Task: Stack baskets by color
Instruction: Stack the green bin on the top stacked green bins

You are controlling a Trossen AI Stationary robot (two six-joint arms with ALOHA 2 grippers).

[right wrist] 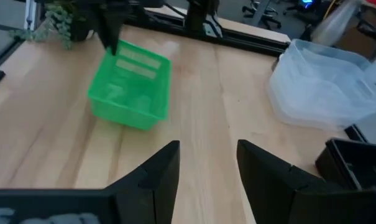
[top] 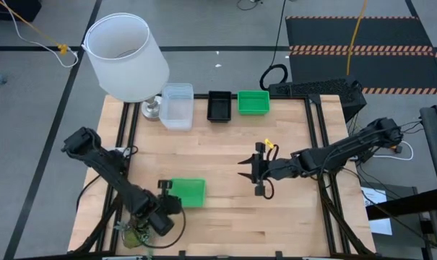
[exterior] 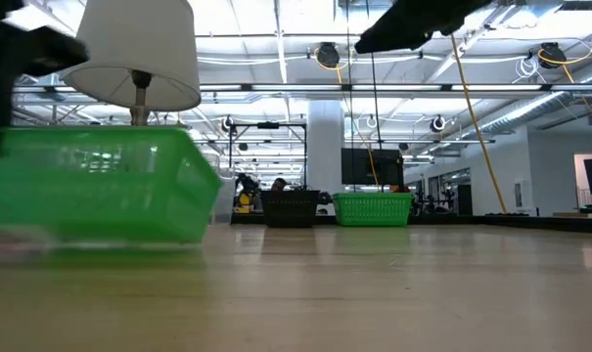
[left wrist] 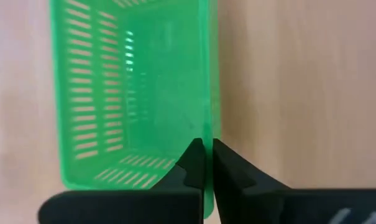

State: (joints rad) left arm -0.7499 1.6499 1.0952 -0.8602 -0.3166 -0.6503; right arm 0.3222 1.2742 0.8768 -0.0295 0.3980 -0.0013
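Wooden table (top: 225,217) carries baskets (top: 222,105) beside a white lampshade (top: 124,56).

Pale wood tabletop (top: 225,209) on grey floor (top: 37,87); black mat with striped hazard edging (top: 362,32) beyond it. Open hall behind: white column (exterior: 325,147), ceiling strip lights (exterior: 276,88), dark monitor (exterior: 369,166).

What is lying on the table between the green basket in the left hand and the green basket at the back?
Nothing visible. The left hand is shut on the near green basket, and bare wood runs from it to the far green basket. The right hand hovers open off to the side, above the table.
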